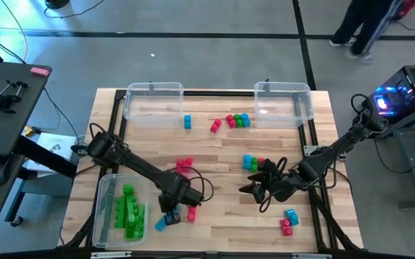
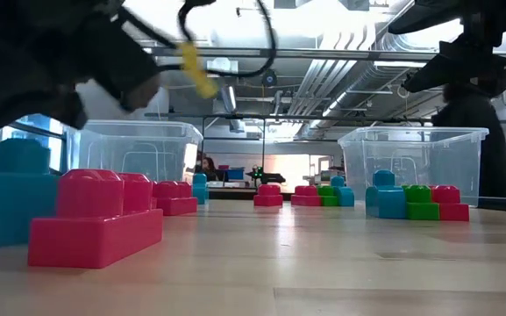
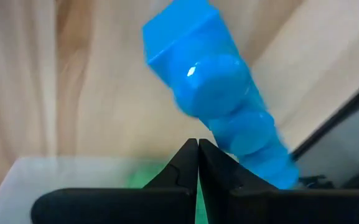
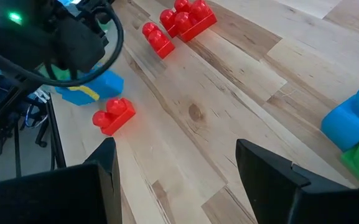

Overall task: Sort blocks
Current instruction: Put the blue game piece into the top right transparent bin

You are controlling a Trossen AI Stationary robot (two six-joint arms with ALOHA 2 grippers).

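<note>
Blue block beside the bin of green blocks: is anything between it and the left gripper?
No, nothing visible. The blue plastic block sits just past the tips of the shut left gripper, beside the clear plastic bin. The right gripper waits open, farther off.

The tabletop (image 1: 221, 155) under me is pale wood planks with visible grain, smooth and kinda satin. The blocks (image 1: 238, 121) are shiny moulded plastic, and the blue block (image 3: 219, 106) by my left fingers (image 3: 173, 174) catches a bright glare spot. My bins (image 1: 284, 101) are clear plastic; my fingers look matt black.
</note>
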